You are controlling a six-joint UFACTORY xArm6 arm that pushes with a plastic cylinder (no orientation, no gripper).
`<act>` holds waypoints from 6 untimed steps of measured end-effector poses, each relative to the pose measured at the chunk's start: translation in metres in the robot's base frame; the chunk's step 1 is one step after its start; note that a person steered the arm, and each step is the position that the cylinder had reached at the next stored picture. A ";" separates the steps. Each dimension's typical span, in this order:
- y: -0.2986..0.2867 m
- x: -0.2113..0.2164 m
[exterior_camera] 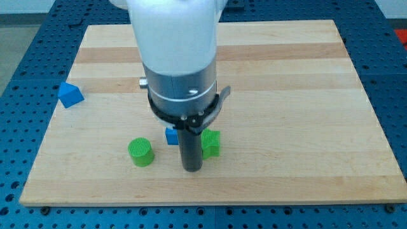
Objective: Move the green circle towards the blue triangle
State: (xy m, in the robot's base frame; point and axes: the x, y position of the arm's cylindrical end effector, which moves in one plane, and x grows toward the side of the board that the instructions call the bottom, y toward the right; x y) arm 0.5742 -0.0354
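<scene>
- Nearest, at the lower centre of the frame, my tip (192, 169) rests on the wooden board (286, 95); it is the blunt end of a straight dark rod, which has no fingers to part or close.
- Just left of my tip, apart from it, stands the green circle (140, 152), lower left of centre. It is a short ribbed cylinder standing upright, its flat round face up and its axis vertical, so it points no way along the board.
- Just right of the rod sits a second green block (211, 144), ribbed, partly hidden by the rod; its shape cannot be made out.
- Behind the rod's left edge a small blue block (171, 136) peeks out, mostly hidden.
- Farther back, at the left edge of the frame, the blue triangle (70, 95) lies at the board's left rim, well apart from the green circle.
- Pale grain stripes run left to right across the board, which rests on a blue perforated surface (19, 76).
</scene>
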 end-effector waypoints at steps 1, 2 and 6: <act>-0.034 0.003; -0.089 -0.010; -0.238 -0.116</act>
